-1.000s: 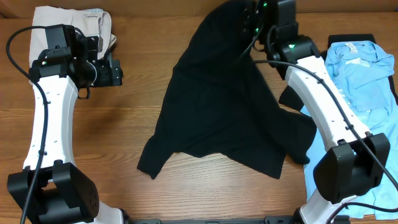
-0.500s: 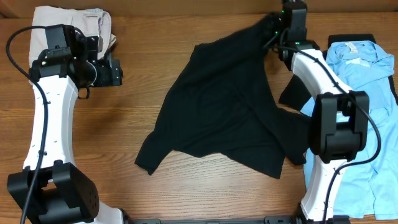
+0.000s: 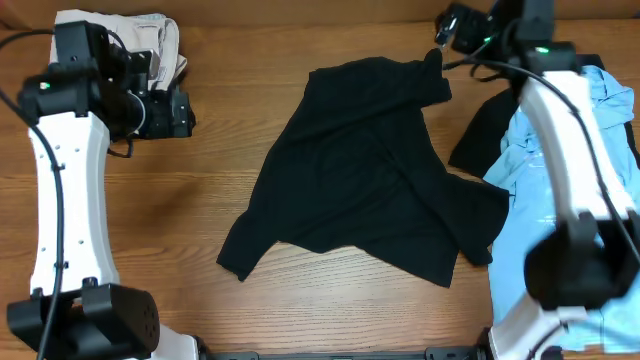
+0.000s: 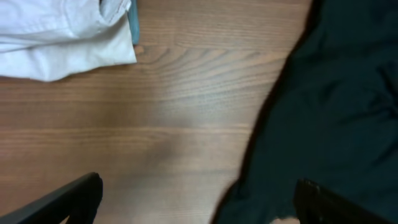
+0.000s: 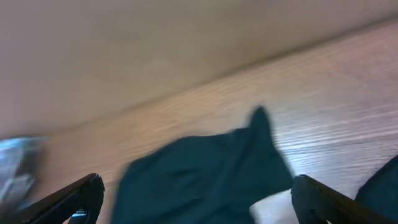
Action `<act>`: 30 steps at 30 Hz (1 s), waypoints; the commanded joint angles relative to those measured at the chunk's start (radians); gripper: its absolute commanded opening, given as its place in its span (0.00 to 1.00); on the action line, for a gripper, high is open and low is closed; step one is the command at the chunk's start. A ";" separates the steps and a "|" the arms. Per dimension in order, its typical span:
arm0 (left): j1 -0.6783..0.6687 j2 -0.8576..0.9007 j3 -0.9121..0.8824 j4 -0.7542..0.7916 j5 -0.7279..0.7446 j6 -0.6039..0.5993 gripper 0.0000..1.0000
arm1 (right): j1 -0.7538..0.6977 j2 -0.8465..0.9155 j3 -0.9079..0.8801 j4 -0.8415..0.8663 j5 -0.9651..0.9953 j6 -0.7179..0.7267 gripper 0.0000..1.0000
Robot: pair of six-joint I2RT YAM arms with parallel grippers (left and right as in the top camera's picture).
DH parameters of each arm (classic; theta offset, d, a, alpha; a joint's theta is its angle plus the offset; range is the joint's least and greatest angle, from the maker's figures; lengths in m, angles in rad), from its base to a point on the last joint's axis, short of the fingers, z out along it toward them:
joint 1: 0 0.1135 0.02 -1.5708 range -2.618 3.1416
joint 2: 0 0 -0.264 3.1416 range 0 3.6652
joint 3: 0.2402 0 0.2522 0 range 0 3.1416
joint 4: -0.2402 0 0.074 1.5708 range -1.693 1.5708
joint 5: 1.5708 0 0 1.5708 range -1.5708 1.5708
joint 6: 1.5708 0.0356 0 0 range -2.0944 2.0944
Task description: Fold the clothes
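black shirt (image 3: 370, 180) lies crumpled and spread over the middle of the counter (image 3: 150, 230). one corner points to the near left, and the far right corner is bunched up just under the right claw (image 3: 445, 30). right claw hovers at the far edge of the counter. in its wrist view we see the fingers (image 5: 68, 198) wide apart with nothing between them, and the shirt's pointed tip on the wood below. left claw (image 3: 185, 112) is well apart from the shirt on the left, over bare wood. its fingers (image 4: 65, 199) are spread too and grip nothing, and the shirt edge fills the right of its wrist view. beige trousers (image 3: 165, 40) lie in the far left corner, partly behind the left arm (image 3: 65, 190) and near the left claw. blue shirts (image 3: 610, 100) are piled along the right side with the right arm (image 3: 565, 130) crossing over them. the black shirt's near right corner touches that pile. a dark flap (image 3: 475, 140) sits between shirt and blue pile, and we can't tell if it's part of the shirt.
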 commanded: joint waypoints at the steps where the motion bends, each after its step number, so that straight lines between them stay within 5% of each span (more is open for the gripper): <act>1: -0.006 -0.066 0.049 -0.066 0.015 -0.024 1.00 | 0.003 -0.183 0.043 -0.105 -0.106 -0.010 1.00; 13: -0.037 -0.222 -0.153 -0.190 -0.018 -0.175 1.00 | 0.047 -0.390 0.034 -0.704 -0.014 -0.005 0.98; 22: -0.227 -0.266 -0.634 0.042 -0.007 -0.394 1.00 | 0.051 -0.380 -0.097 -0.652 -0.004 -0.002 0.98; 30: -0.366 -0.264 -0.863 0.209 -0.011 -0.531 0.96 | 0.051 -0.341 -0.209 -0.575 -0.005 -0.002 0.98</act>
